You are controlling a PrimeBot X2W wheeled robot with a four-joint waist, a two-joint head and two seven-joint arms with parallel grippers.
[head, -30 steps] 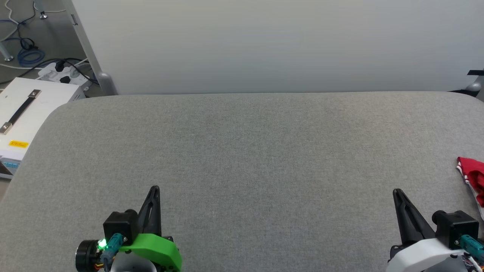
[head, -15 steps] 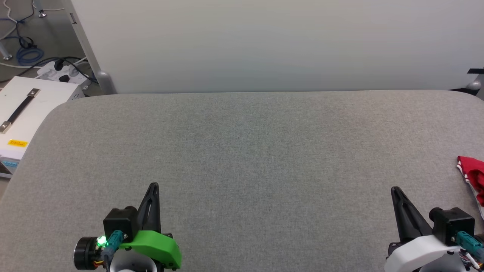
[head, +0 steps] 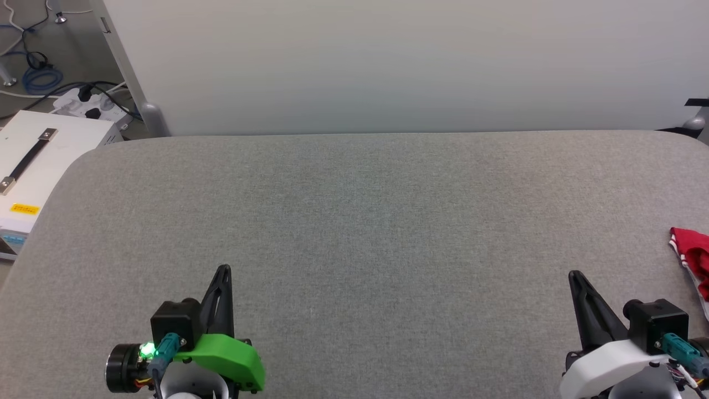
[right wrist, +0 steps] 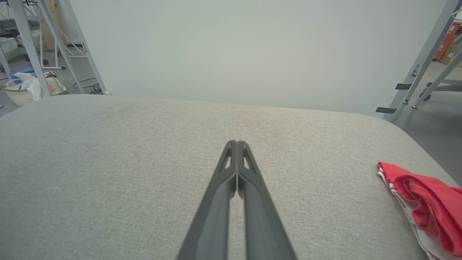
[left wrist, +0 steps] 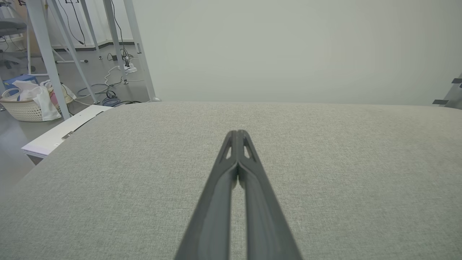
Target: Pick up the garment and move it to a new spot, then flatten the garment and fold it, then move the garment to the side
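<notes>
The garment (head: 693,259) lies bunched at the far right edge of the grey table, red with white and striped trim, partly cut off by the head view's border; the right wrist view shows the garment (right wrist: 426,202) at its lower right. The print is hidden. My right gripper (head: 574,276) is shut and empty, to the left of the garment and apart from it. My left gripper (head: 222,271) is shut and empty at the lower left. Both pairs of fingertips are pressed together in the wrist views, left gripper (left wrist: 237,133) and right gripper (right wrist: 236,143).
The grey fabric-covered table (head: 354,221) spans the view, with a pale wall panel behind it. A white box (head: 33,160) with a black strap stands off the table's left edge, with cables and a power strip (head: 83,102) on the floor. A laundry basket (left wrist: 25,104) sits further left.
The head view has shifted slightly, so table, box and both grippers sit a little higher in the picture. Both grippers stay shut; the garment has not moved on the table.
</notes>
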